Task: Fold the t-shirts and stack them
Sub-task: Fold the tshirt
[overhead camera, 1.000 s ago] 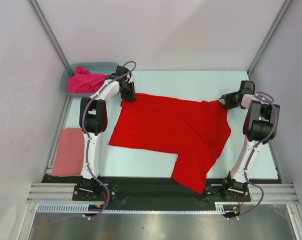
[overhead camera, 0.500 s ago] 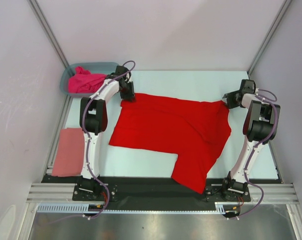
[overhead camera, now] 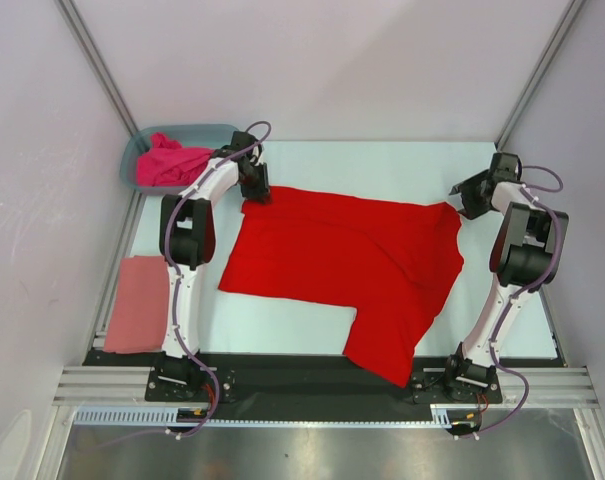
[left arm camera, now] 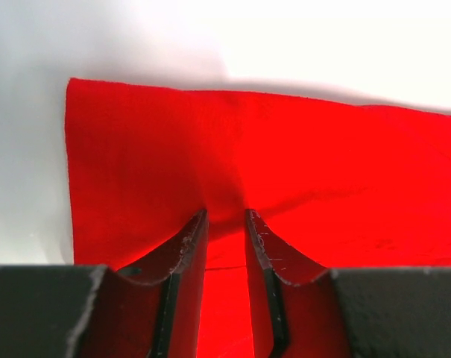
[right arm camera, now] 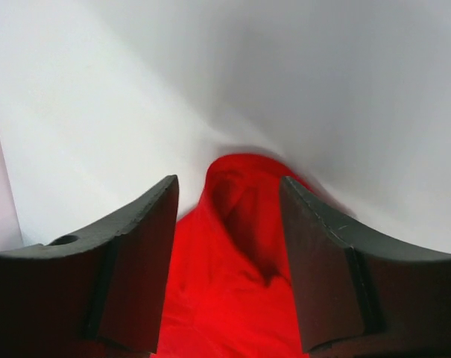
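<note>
A bright red t-shirt (overhead camera: 342,255) lies spread across the middle of the table, one part reaching toward the near edge. My left gripper (overhead camera: 257,192) sits at the shirt's far left corner, its jaws close together over the red cloth (left arm camera: 322,171). In the left wrist view the gripper (left arm camera: 225,216) holds nothing between its tips. My right gripper (overhead camera: 464,203) stands just off the far right corner. Its jaws (right arm camera: 229,180) are wide apart, and a loose hump of red cloth (right arm camera: 232,261) lies between them without touching the pads.
A dusty salmon-pink t-shirt (overhead camera: 139,303) lies folded at the near left, beside the left arm. A magenta-pink t-shirt (overhead camera: 172,162) is bunched in the blue-grey tub (overhead camera: 197,133) at the far left corner. White walls close in on three sides.
My right gripper has opened and let go of the shirt's far right corner, drawing slightly right and away. The left gripper has stayed put, still over the cloth.
</note>
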